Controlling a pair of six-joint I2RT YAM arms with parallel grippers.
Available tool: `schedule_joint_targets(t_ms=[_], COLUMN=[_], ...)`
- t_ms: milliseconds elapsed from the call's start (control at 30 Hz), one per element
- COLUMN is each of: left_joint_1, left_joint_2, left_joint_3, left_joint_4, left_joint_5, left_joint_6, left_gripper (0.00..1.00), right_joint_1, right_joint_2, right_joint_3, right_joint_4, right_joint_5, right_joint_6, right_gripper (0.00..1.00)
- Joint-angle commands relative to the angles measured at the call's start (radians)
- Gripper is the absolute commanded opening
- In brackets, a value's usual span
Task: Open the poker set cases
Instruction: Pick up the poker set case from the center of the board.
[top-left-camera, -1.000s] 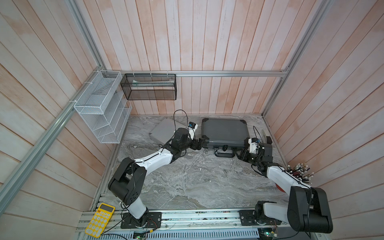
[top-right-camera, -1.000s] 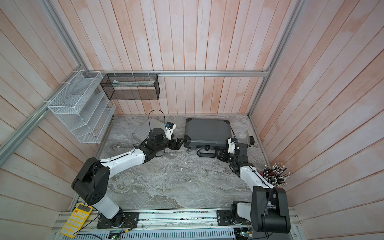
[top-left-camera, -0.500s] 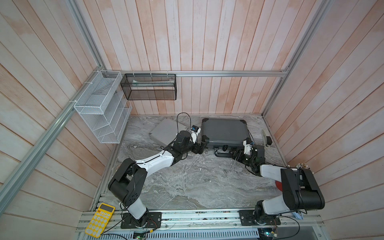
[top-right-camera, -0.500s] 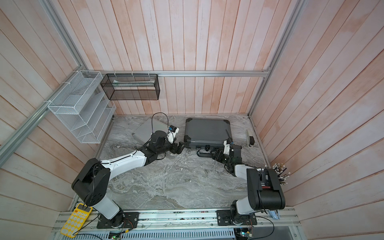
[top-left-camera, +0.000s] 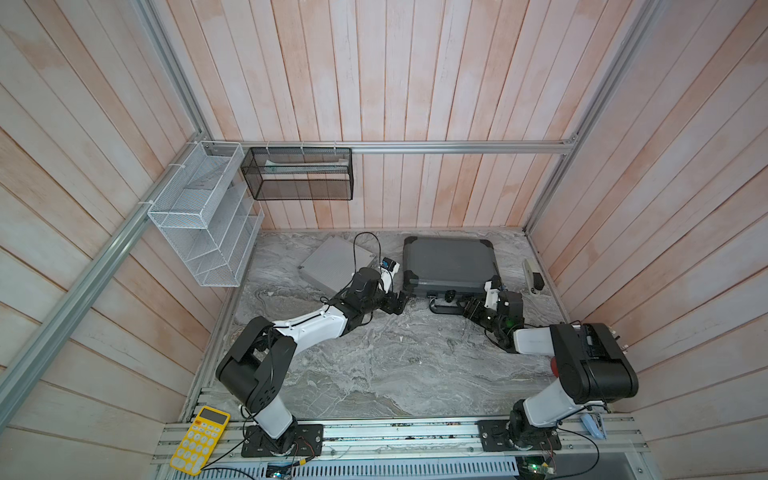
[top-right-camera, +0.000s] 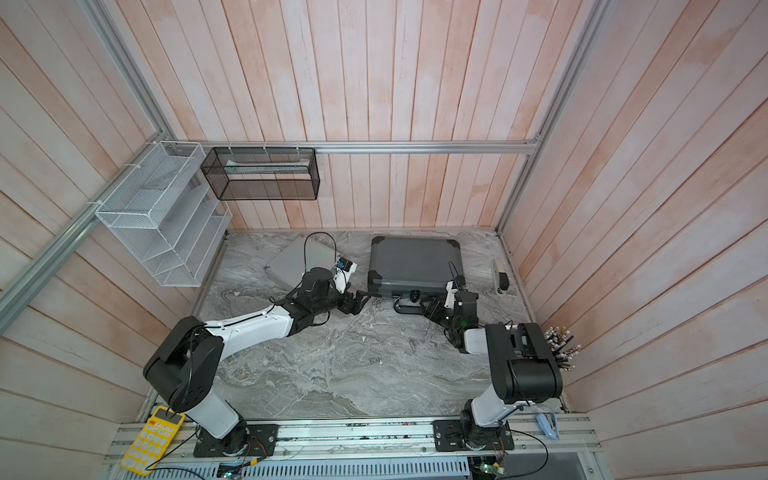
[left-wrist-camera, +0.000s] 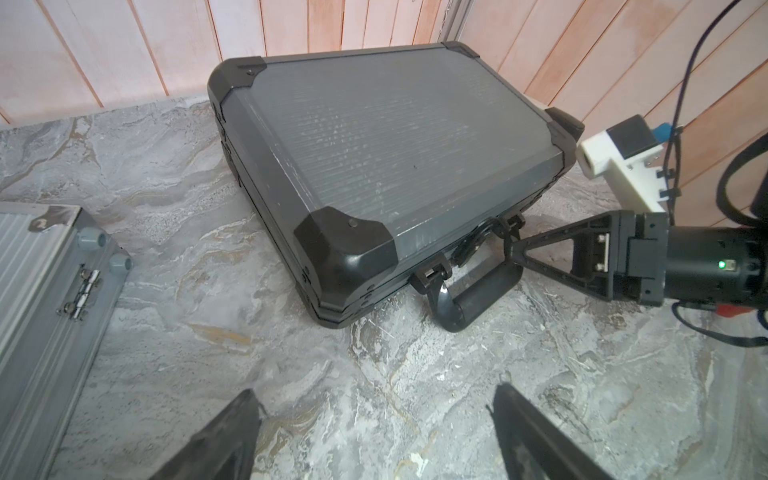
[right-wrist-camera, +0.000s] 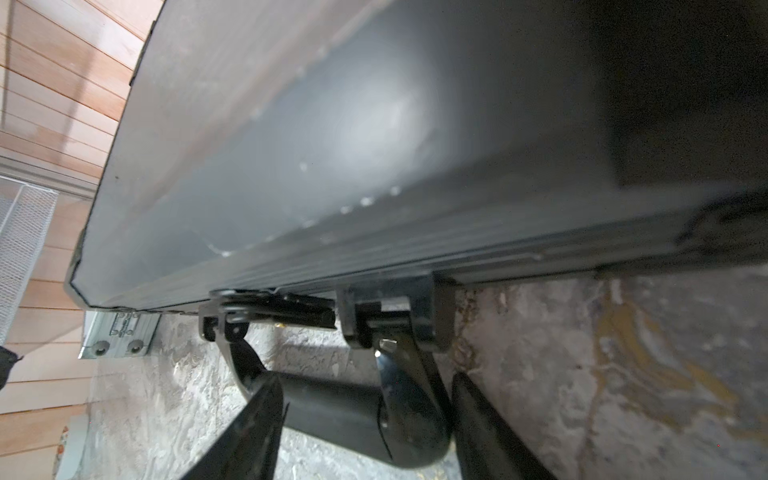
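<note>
Two cases lie shut at the back of the marble tabletop (top-left-camera: 374, 365): the larger dark grey case (top-left-camera: 449, 262) with black corners sits toward the right side. The ribbed silver case (top-left-camera: 332, 266) is to its left, turned at an angle and partly hidden by the left arm (top-left-camera: 316, 324) in both top views. The grey case's black handle (left-wrist-camera: 478, 297) lies flat on the tabletop on the side facing the robot. The right gripper (right-wrist-camera: 365, 395) is low at that handle, one finger on each side of the handle's right end, where it bends up to its bracket (right-wrist-camera: 390, 307). The fingers are apart, but I cannot tell whether they press on the handle or only straddle it. The left gripper (left-wrist-camera: 376, 409) hovers with its fingers spread wide and nothing between them. It is over bare tabletop just off the grey case's near left corner, between the two cases. Neither lid is lifted.
</note>
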Motion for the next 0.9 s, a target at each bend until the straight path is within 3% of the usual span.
schedule_joint_targets(t_ms=[0, 167, 300, 467, 867], left_joint_1=[-0.001, -0.007, -0.037, -0.070, -0.206], left_joint_2=[0.013, 0.025, 0.068, 0.135, 0.272], left_joint_3=[-0.011, -0.016, 0.027, 0.088, 0.174], left_joint_4=[0.034, 0.030, -0.033, -0.076, 0.016], left_joint_5=[-0.003, 0.012, -0.018, -0.033, -0.211], left_joint_6=[0.010, 0.040, 0.142, 0.241, 0.592], left_gripper=[0.90, 0.90, 0.90, 0.90, 0.91], right_joint_1=[0.020, 0.020, 0.020, 0.020, 0.020], right_joint_2=[0.015, -0.008, -0.040, -0.070, -0.124], right_joint_3=[-0.017, -0.020, -0.014, 0.000, 0.057], right_joint_4=[0.099, 0.088, 0.057, 0.021, -0.081], right_joint_5=[-0.047, -0.043, -0.026, -0.016, -0.016], right_joint_6=[0.051, 0.056, 0.054, 0.058, 0.047], right_gripper=[0.56, 0.42, 0.37, 0.23, 0.18])
